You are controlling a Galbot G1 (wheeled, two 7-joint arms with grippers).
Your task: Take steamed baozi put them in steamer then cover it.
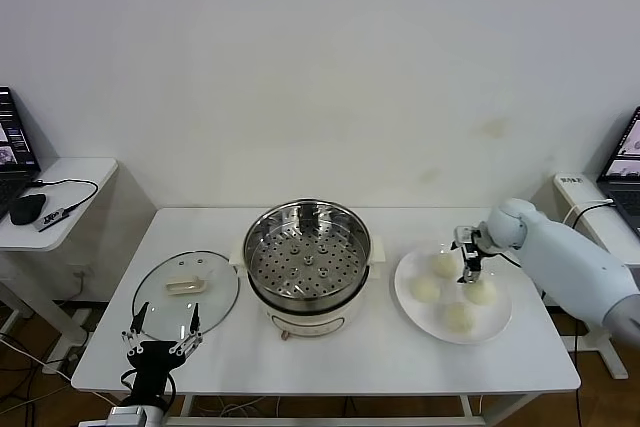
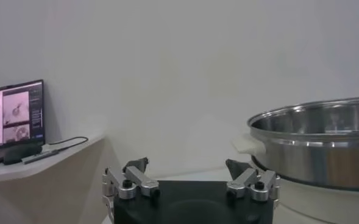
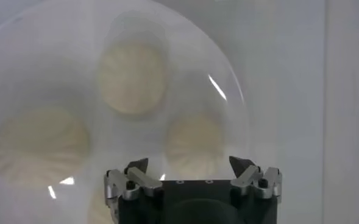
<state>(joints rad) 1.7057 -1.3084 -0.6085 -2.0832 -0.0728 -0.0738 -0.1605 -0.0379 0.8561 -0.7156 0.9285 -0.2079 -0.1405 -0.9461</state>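
Your right gripper hangs over the white plate on the right side of the table, its fingers spread apart and holding nothing. In the head view it sits among the 4 steamed baozi — the far-left bun just to its left, another bun just near and right of it, a third to the near left and the fourth nearest you. The right wrist view looks straight down on the plate: the 2 fingertips stand wide, with one bun lying between and beyond them; you cannot tell from this view whether the tips touch any dough.

The steamer stands at the middle of the table, uncovered, its perforated tray bare, just left of the plate. The cover lies flat on the table to the left of the steamer, handle up, its rim close to the steamer's base.

Your left gripper is parked at the near-left edge of the table, just near of the cover, fingers splayed and empty. Its wrist view shows the steamer's steel wall off to one side.

Beyond the table, a side desk on the far left carries a laptop, and another laptop shows at the far right.
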